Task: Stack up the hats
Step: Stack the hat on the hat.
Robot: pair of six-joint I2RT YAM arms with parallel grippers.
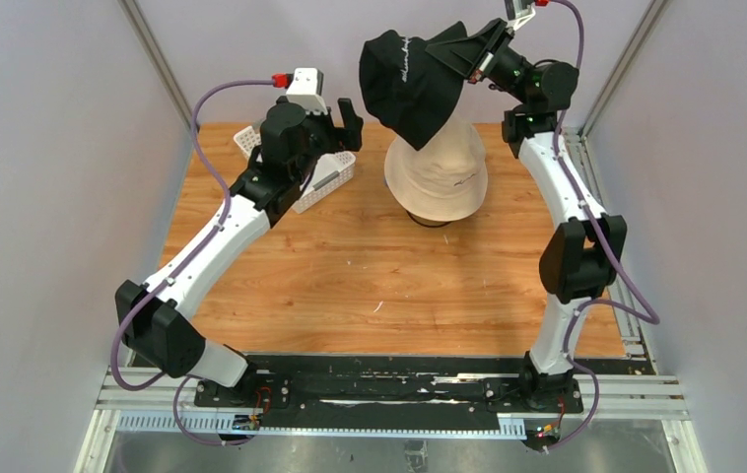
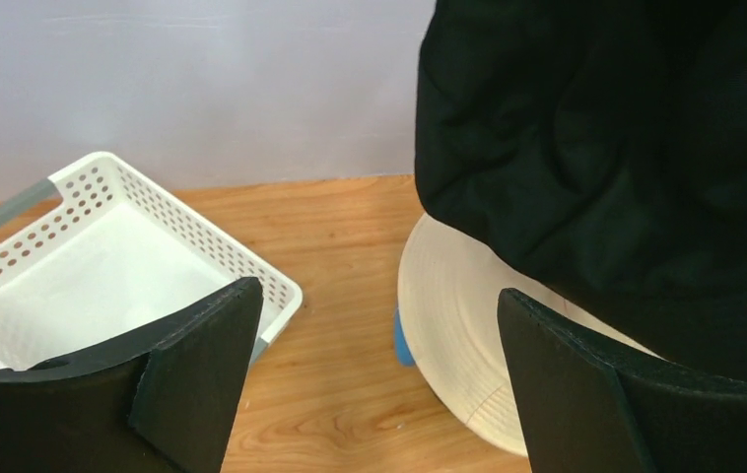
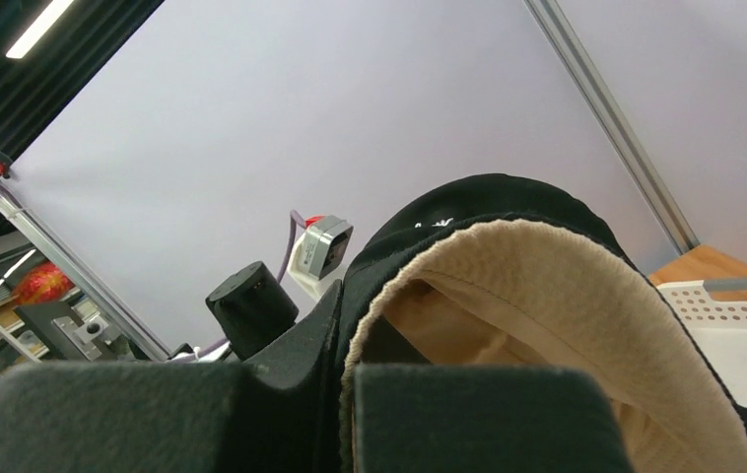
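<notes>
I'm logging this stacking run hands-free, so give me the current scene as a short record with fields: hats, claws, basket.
black hat: lifted and tilted over the beige hat, pinched at its brim
beige hat: crown up at the back of the table, blue edge showing under its brim
right claw: shut on black hat
left claw: open, holding nothing, between basket and hats
white basket: back left on the table
</notes>
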